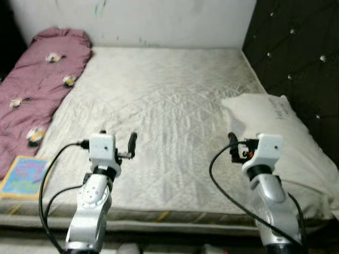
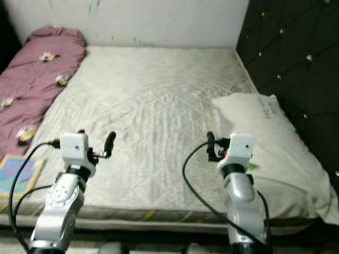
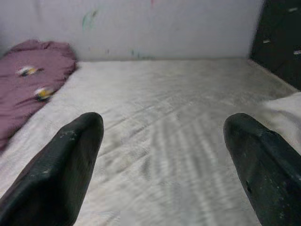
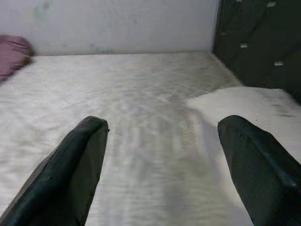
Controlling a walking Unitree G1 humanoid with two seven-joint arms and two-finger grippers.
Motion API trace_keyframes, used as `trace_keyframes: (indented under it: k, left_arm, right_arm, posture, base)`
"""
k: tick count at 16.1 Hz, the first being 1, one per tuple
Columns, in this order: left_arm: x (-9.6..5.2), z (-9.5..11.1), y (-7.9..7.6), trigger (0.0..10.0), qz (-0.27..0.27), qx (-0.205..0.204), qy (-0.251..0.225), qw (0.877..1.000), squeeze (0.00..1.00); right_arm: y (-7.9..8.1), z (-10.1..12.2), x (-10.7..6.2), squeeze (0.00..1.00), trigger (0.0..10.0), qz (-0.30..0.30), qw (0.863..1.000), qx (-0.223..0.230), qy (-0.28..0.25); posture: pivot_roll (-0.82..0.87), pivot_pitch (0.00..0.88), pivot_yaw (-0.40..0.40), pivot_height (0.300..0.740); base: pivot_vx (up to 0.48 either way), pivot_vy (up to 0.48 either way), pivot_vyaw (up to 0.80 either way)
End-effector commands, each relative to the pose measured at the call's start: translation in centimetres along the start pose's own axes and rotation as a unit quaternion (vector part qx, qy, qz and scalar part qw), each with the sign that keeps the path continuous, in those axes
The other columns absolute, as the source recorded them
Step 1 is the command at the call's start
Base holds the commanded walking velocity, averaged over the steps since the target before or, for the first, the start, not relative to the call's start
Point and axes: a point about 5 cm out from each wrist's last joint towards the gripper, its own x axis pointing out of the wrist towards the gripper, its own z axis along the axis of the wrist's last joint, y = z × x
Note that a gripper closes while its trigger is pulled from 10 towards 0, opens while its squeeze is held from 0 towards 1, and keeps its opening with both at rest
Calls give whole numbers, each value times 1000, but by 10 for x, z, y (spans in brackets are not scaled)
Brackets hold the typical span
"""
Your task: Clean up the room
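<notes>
Bedroom w/ a bed [image 1: 159,106] taking up most of the head views: pale quilted cover, white wall behind its far edge, dark tufted headboard [image 1: 296,58] along its right edge. Both arms raised over the near edge of the bed. Left gripper [image 3: 162,155] sits above the near-left part of the mattress, fingers [image 3: 61,174] wide apart, nothing btwn them, bare quilted cover ahead in the wrist view. Right gripper [image 4: 164,160] sits above the near-right part, fingers [image 4: 70,174] also spread wide & holding nothing; its wrist view looks across the cover toward the far wall, w/ the pillow's edge just to one side. Outward from the right gripper: white pillow [image 1: 280,143] lies along the bed's right edge, against the headboard, reaching down to the near-right corner; faint script on its upper face, too small to read. Outward from the left gripper: mauve blanket [image 1: 37,84] w/ small flower prints lies bunched along the bed's left edge, running from the far-left corner toward the near side. At the near-left corner, just beside the blanket's lower end, a colorful flat book [image 1: 24,174] rests on the mattress edge. Black cables loop from both wrists down the silver forearms.
</notes>
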Motion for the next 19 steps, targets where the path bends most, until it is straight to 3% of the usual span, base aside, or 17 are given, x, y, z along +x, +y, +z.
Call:
trace_keyframes:
  k: [1, 15, 19]
  left_arm:
    - [0, 2, 4, 10000, 3, 8, -2, 1000, 0]
    - [-1, 3, 5, 10000, 3, 13, -8, 1000, 0]
    - [-1, 3, 6, 10000, 4, 20, -11, 1000, 0]
  right_arm:
    - [5, 7, 2, 0, 10000, 8, 1000, -1, -14]
    - [3, 6, 1, 0, 10000, 3, 1000, -1, -12]
    - [-1, 4, -1, 0, 10000, -12, 1000, -4, -7]
  posture:
    - [22, 2, 5, 740]
    - [21, 0, 5, 740]
    - [18, 0, 6, 740]
  base:
    - [0, 480, 0]
    - [0, 473, 0]
    - [0, 0, 0]
